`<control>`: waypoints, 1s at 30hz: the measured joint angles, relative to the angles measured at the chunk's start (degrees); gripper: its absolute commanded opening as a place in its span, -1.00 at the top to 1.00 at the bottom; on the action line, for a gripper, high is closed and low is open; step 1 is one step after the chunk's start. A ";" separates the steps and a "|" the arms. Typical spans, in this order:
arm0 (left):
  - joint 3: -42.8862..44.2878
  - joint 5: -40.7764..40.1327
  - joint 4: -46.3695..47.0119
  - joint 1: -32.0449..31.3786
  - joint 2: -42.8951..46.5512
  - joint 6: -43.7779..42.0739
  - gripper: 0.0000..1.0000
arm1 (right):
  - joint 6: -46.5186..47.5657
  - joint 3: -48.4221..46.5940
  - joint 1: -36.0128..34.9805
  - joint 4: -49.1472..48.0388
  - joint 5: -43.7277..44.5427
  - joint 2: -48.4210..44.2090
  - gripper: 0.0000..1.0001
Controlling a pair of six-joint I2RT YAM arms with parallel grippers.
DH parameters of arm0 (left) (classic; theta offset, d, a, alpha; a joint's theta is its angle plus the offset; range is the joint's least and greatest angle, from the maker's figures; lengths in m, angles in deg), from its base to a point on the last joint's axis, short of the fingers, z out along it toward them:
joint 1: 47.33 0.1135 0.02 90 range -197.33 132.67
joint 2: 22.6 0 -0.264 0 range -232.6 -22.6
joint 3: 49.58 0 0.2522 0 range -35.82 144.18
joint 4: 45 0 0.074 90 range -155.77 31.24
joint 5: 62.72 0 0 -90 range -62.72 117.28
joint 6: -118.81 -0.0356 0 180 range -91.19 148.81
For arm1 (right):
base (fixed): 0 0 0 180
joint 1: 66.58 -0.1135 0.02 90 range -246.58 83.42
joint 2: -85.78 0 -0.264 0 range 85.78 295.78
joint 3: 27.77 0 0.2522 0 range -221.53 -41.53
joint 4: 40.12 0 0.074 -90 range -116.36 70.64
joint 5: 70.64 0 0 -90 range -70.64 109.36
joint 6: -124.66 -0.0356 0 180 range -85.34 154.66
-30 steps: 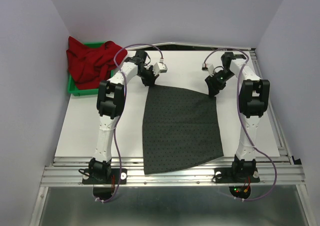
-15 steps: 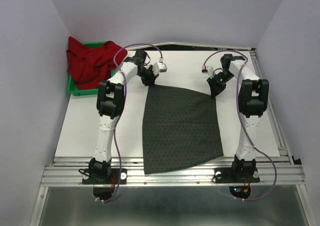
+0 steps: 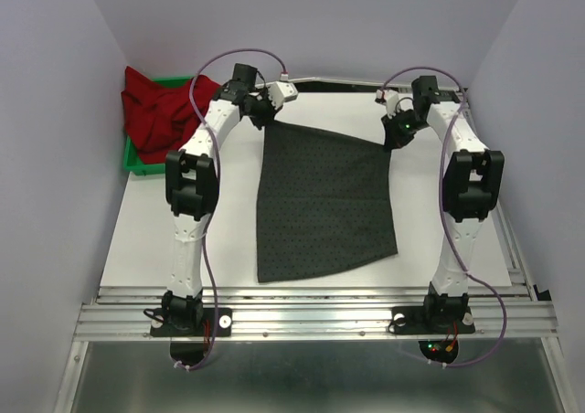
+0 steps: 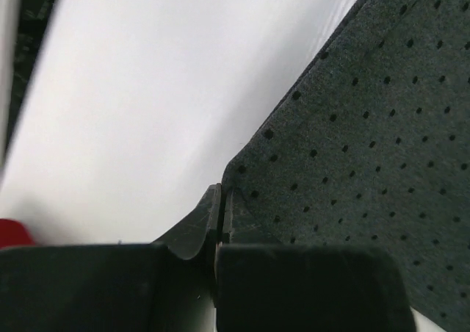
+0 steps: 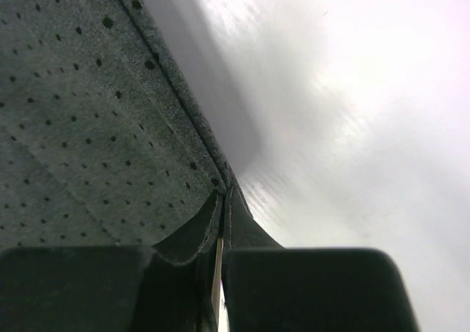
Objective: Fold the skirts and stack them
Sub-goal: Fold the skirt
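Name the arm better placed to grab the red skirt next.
Left, probably. The red skirt lies in the green bin at the far left, near the left fingers; the right fingers sit across the table, though both pinch the dotted skirt.

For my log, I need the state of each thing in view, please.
dotted skirt: unfolded, far edge lifted off the table
red skirt: crumpled, in the bin
bin: holds the red skirt
left fingers: shut on the dotted skirt's corner
right fingers: shut on its other far corner
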 measured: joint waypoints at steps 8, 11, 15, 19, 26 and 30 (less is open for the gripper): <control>-11.98 -1.44 5.97 0.02 18.23 -1.77 1.00 | -1.29 1.57 -0.04 -6.88 -0.02 -8.90 0.99; -19.10 -1.31 8.28 0.04 25.46 -2.64 1.00 | -0.85 6.78 -0.07 -9.44 -0.28 -14.73 0.99; -30.77 -0.50 10.43 -0.07 35.08 -4.07 1.00 | 0.44 15.87 -0.33 -12.17 -1.22 -22.45 0.99; -42.64 -0.09 12.17 -0.52 41.62 -5.18 1.00 | 1.70 25.46 -0.39 -14.82 -2.43 -28.33 0.99; -62.97 0.15 13.38 -4.35 50.71 -4.94 1.00 | 4.04 41.11 -0.52 -19.06 -2.51 -33.16 0.99; -71.32 -0.70 15.15 -8.96 53.46 -3.21 1.00 | 4.94 47.47 -0.92 -21.35 -1.38 -33.62 0.99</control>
